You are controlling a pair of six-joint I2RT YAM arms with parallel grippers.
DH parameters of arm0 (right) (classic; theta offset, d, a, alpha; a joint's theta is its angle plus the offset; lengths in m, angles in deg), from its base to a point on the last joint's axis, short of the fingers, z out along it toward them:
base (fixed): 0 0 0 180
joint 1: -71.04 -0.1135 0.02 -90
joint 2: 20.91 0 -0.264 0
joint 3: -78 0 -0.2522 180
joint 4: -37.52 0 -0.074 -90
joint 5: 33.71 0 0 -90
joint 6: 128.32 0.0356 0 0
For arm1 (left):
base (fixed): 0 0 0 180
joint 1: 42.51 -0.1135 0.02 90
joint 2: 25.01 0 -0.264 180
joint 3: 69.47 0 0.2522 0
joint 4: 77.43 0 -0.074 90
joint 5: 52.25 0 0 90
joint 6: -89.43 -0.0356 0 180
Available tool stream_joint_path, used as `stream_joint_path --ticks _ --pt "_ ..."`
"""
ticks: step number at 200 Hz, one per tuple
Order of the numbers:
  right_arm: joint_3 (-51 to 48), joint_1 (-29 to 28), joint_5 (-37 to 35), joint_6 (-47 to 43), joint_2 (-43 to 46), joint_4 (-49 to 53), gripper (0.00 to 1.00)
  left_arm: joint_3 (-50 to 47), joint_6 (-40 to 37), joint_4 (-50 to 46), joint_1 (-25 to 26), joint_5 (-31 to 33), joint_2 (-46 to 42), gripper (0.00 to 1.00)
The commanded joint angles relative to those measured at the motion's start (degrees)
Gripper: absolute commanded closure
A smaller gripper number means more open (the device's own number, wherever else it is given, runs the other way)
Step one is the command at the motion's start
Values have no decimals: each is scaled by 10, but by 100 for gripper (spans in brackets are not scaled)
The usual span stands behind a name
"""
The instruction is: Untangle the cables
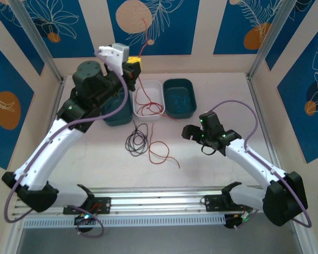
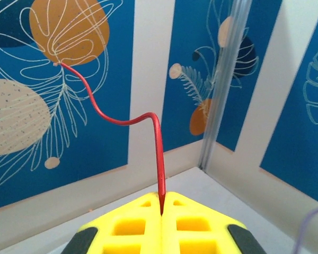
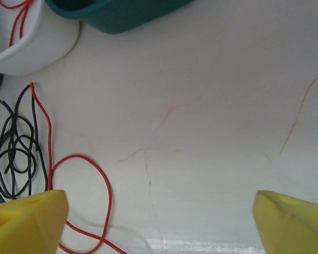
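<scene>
Up at eleven o'clock, the left claw [image 2: 161, 206] pinches a red cable [image 2: 159, 153]; the right claw [image 3: 159, 211], at three o'clock, gapes wide above the table [image 3: 212, 106].

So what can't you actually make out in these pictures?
- Top view: the left arm covers most of the dark bin, hiding its contents.
- Top view: the teal tray's contents are too small to trace.
- Left wrist view: the held red cable vanishes into the shut left gripper.
- Right wrist view: the black cable runs behind a yellow finger at the left edge.
</scene>
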Motion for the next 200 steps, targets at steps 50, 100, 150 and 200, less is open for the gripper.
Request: stream_joint_path --ticks 50,100,150,200 --pt "9 1 -67 -11 69 58 1 125 -57 28 -65 32 124 100" --pt "17 10 -74 -10 78 70 1 101 -98 51 -87 28 164 100" --pt "19 11 -67 -7 77 68 1 4 -128 61 -88 30 195 100" --pt "20 12 -63 -7 74 67 1 -23 -161 17 -87 45 247 100"
